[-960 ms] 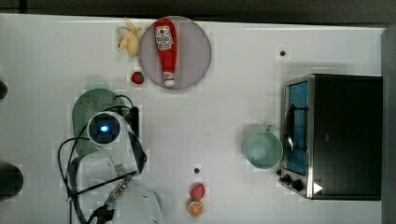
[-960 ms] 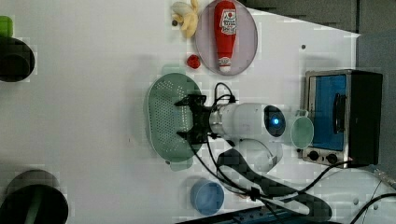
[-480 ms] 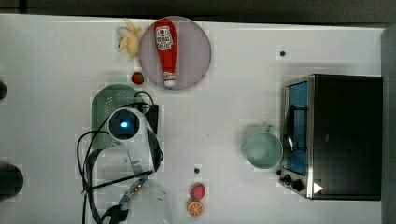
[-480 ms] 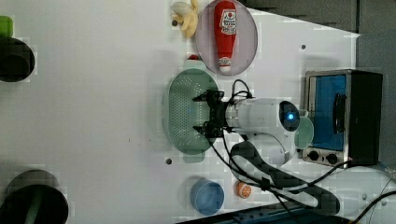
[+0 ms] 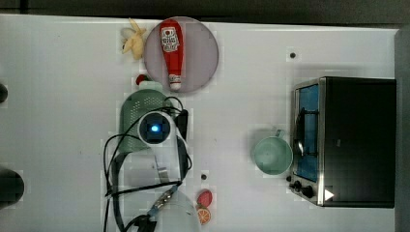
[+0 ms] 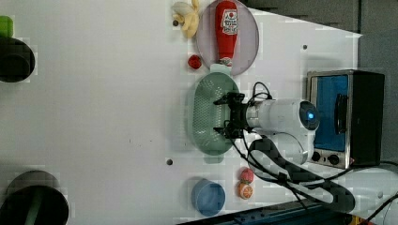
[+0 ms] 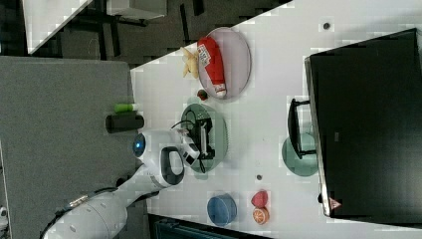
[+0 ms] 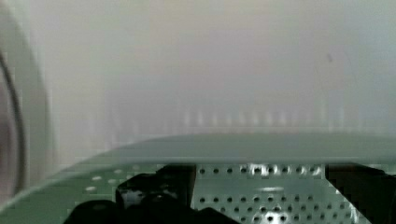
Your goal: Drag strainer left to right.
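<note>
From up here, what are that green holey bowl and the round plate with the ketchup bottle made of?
The strainer looks like matte pale-green plastic: an even colour, with neat rows of small moulded holes. The plate seems a smooth, dull grey-lilac plastic or glazed ware; its flat, glare-free surface leaves that open.

Since the earlier pictures, the pale mint-green oval perforated plastic strainer (image 5: 140, 108) has slid across the white table toward the round grey plate (image 5: 198, 53) carrying the red ketchup bottle; its end tab now sits just beside the plate's rim. The black gripper (image 6: 224, 117), fingers spread wide inside the strainer, travelled with it, the white arm following.
</note>
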